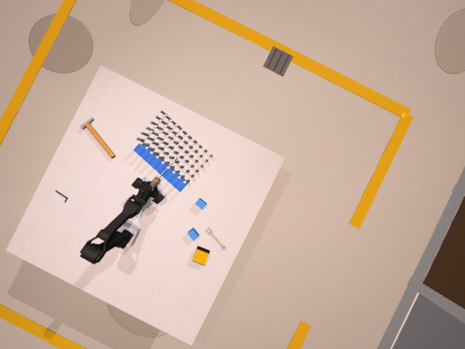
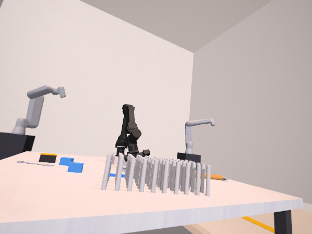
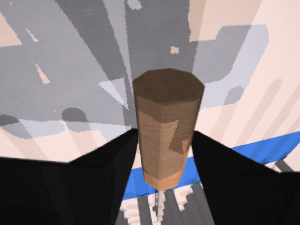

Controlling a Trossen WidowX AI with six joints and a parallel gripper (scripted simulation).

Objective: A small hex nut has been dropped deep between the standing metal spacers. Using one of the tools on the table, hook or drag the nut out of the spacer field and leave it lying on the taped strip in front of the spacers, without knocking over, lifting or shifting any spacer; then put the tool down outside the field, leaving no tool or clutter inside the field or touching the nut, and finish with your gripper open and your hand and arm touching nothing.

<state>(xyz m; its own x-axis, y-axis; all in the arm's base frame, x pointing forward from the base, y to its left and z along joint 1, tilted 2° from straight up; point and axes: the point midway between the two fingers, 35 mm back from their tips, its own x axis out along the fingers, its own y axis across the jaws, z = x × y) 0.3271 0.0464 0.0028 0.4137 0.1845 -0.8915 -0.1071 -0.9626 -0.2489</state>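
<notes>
My gripper [image 1: 154, 182] [image 3: 164, 135] is shut on the wooden handle [image 1: 156, 181] [image 3: 162, 130] of a thin metal-shafted tool, at the front side of the blue taped strip [image 1: 179, 186] [image 2: 114, 174] [image 3: 270, 150]. The tool's shaft [image 1: 166, 171] [image 3: 159, 205] runs over the strip and in among the standing metal spacers [image 2: 164, 177]. Its far end is hidden. The spacers that show stand upright in rows. I cannot make out the hex nut in any view. In the exterior view the spacers partly hide my hand.
An orange-handled hammer [image 1: 100, 140] [image 2: 214, 177] and a dark hex key [image 1: 62, 195] lie left of my arm in the top view. Two blue blocks [image 1: 201, 203] [image 1: 193, 233], a wrench [image 1: 215, 239] [image 2: 35, 163] and a yellow-black box [image 1: 201, 256] [image 2: 47, 157] lie to its right.
</notes>
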